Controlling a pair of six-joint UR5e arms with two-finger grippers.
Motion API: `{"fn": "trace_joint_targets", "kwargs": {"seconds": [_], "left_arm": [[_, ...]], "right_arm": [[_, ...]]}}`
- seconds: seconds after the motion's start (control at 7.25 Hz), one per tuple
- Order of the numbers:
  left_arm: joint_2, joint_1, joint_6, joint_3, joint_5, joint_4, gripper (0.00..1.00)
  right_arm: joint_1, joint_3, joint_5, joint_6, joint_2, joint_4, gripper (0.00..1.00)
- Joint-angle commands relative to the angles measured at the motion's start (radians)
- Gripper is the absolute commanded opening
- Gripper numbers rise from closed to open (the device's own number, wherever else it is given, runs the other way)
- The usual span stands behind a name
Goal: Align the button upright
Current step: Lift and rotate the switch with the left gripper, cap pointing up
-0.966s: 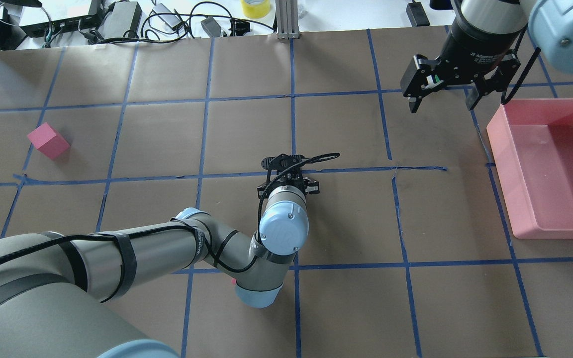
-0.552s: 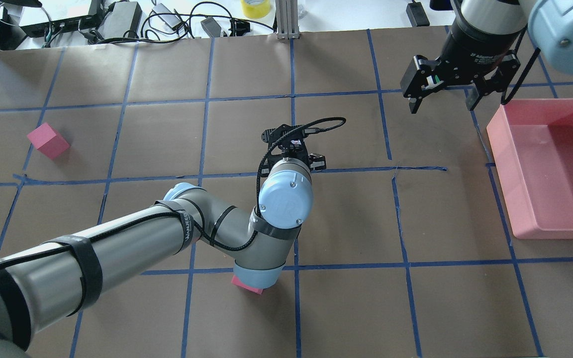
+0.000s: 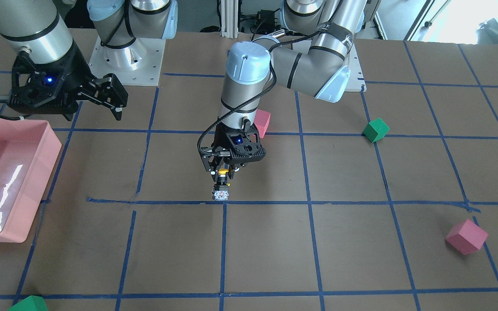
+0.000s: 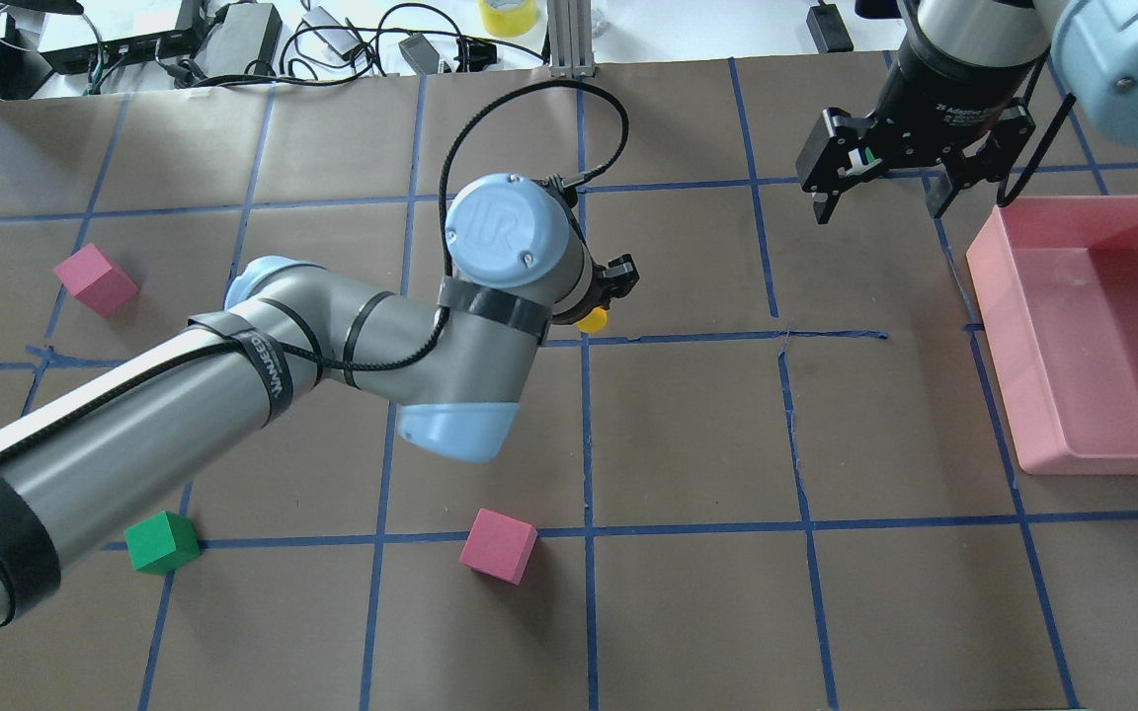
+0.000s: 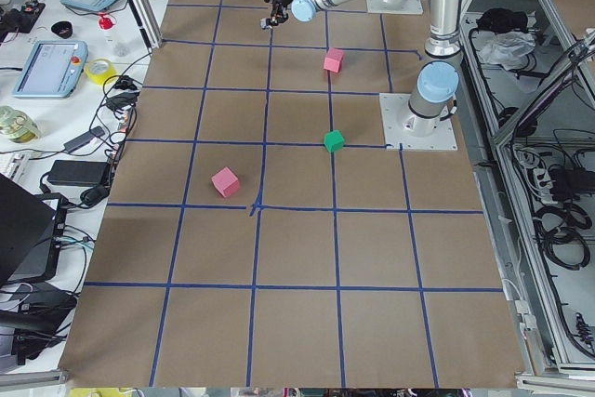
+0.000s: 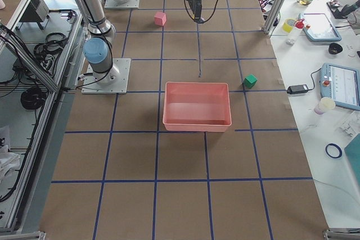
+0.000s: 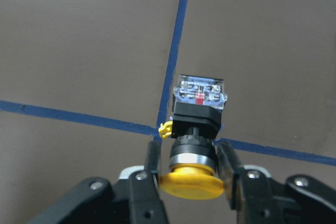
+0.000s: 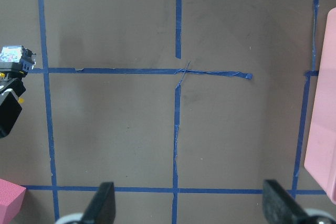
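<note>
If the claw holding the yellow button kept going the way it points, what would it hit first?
The left gripper points down at the table. The button it holds sticks out ahead, so its base would likely touch the table first, near the blue tape line. The gap is unclear.

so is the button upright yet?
Roughly upright: the button hangs cap up, base down, pinched in the left end effector. Cannot tell whether it touches the table.

The pink cube (image 3: pixel 263 122) nearest the left gripper (image 3: pixel 222 176) stands clear of it.
</note>
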Motion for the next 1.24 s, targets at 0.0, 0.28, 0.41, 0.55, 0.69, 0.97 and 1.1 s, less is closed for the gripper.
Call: {"fn": "trace_joint_targets", "kwargs": {"seconds": [0.0, 0.28, 0.41, 0.55, 0.69, 0.97, 1.1], "left_arm": [[-0.031, 0.066, -0.236, 0.142, -0.173, -0.278, 0.05], [-0.122, 0.15, -0.385, 0.161, -0.412, -0.297, 0.01], [-0.172, 0.16, -0.365, 0.182, -0.473, -0.369, 0.0], [-0.202, 0.16, -0.361, 0.214, -0.479, -0.412, 0.0], [-0.216, 0.161, -0.355, 0.215, -0.481, -0.434, 0.0], [-0.21, 0.224, -0.268, 0.174, -0.478, -0.437, 0.0], [-0.208, 0.23, -0.25, 0.17, -0.476, -0.454, 0.01]], "right_arm": [[0.0, 0.0, -0.001, 0.0, 0.0, 0.003, 1.0], [0.0, 0.0, -0.001, 0.0, 0.0, 0.001, 1.0], [0.0, 0.0, -0.001, 0.0, 0.001, 0.001, 1.0], [0.0, 0.0, 0.001, 0.0, 0.001, 0.001, 1.0], [0.0, 0.0, 0.001, 0.0, 0.0, 0.004, 1.0], [0.0, 0.0, 0.001, 0.0, 0.0, 0.004, 1.0], [0.0, 0.002, 0.001, 0.0, 0.0, 0.004, 1.0]]}}
